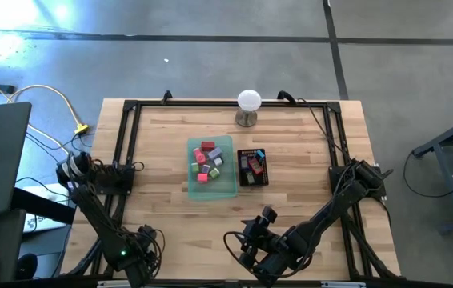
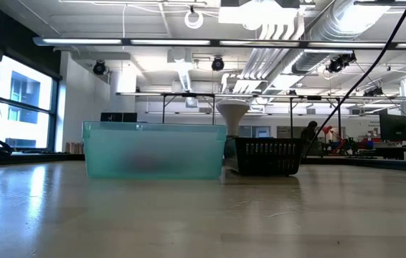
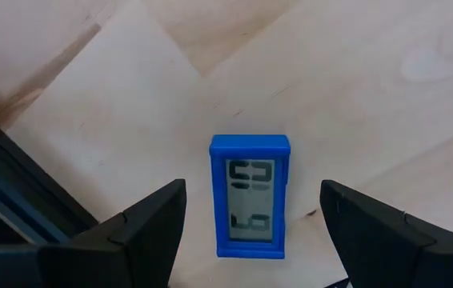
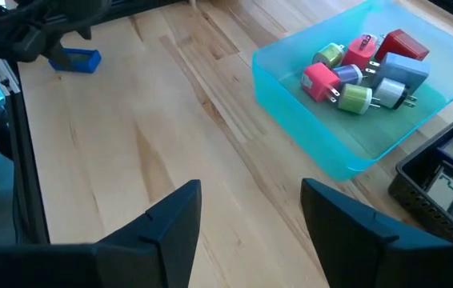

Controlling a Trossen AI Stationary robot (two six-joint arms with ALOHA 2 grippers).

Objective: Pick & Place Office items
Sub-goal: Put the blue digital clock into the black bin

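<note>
A small blue block with a grey display point(image 3: 250, 198) lies flat on the wooden table, near its front left corner; it also shows in the right wrist view point(image 4: 74, 60). My left gripper point(image 3: 252, 190) point(image 1: 134, 254) points down over it, open, one finger on each side and clear of it. More office items, small plug-like blocks in pink, red, green and blue point(image 4: 362, 68), lie in the translucent green tray point(image 1: 212, 188). Others lie in the black mesh tray point(image 1: 252, 168). My right gripper point(image 4: 250, 192) point(image 1: 238, 242) hangs open with nothing in it near the front edge.
A white goblet-shaped thing on a metal stand point(image 1: 248, 104) stands at the table's far edge. A black frame point(image 1: 126, 136) runs round the tabletop, and one rail of it point(image 3: 18, 192) passes close by the left gripper. Bare wood lies between the trays and the front edge.
</note>
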